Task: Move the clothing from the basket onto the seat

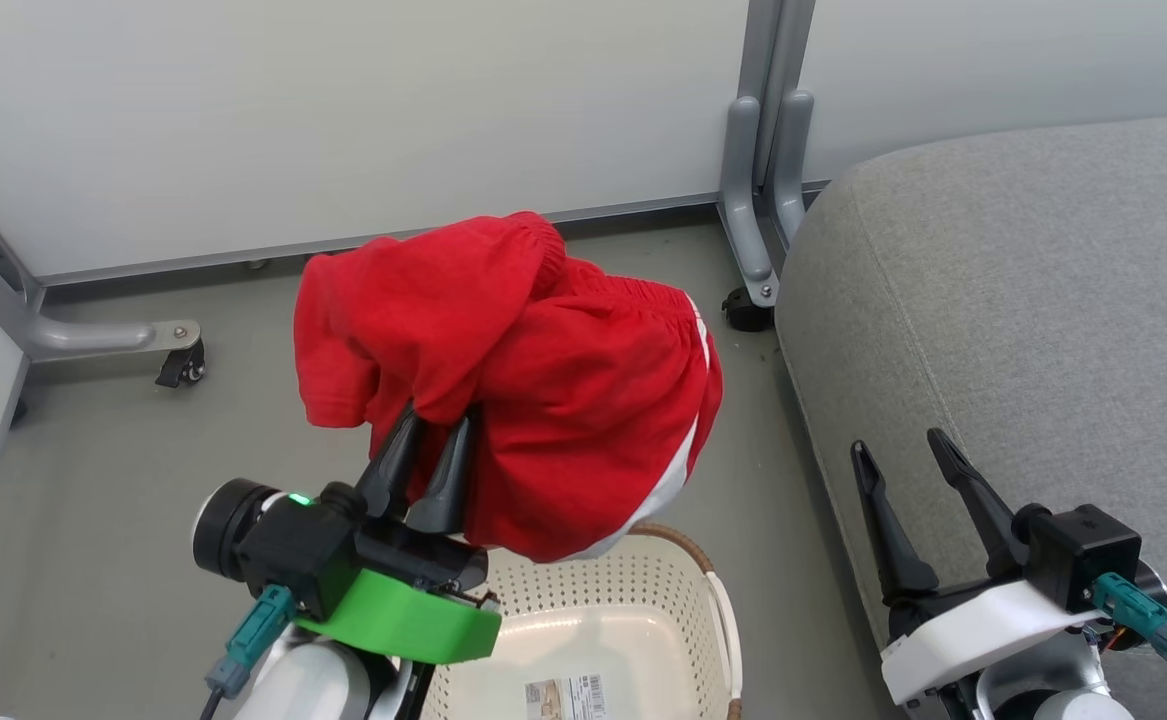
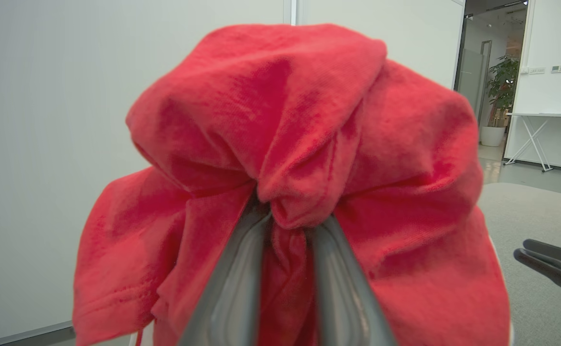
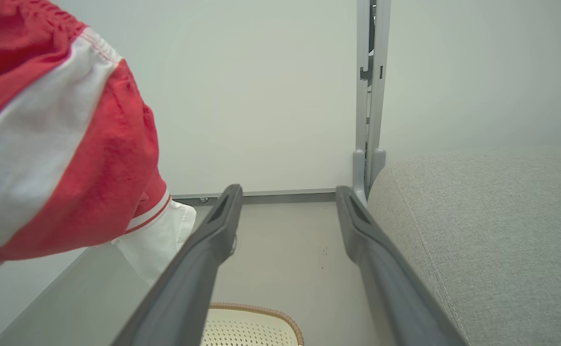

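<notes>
While clamped in left tool (image 1: 440, 425) above basket (image 1: 678, 545), clothing (image 1: 563, 400) drapes over tips, long axis vertical; right tool (image 1: 895, 442) spread apart.

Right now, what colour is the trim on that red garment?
White stripes on the bright red soft fabric garment, clearest in the right wrist view.

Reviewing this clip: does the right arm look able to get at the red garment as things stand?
Probably yes. The right pincer stands open beside the grey seat, and the red garment hangs from the left pincer above the laundry basket, with no obstacle between them.
</notes>
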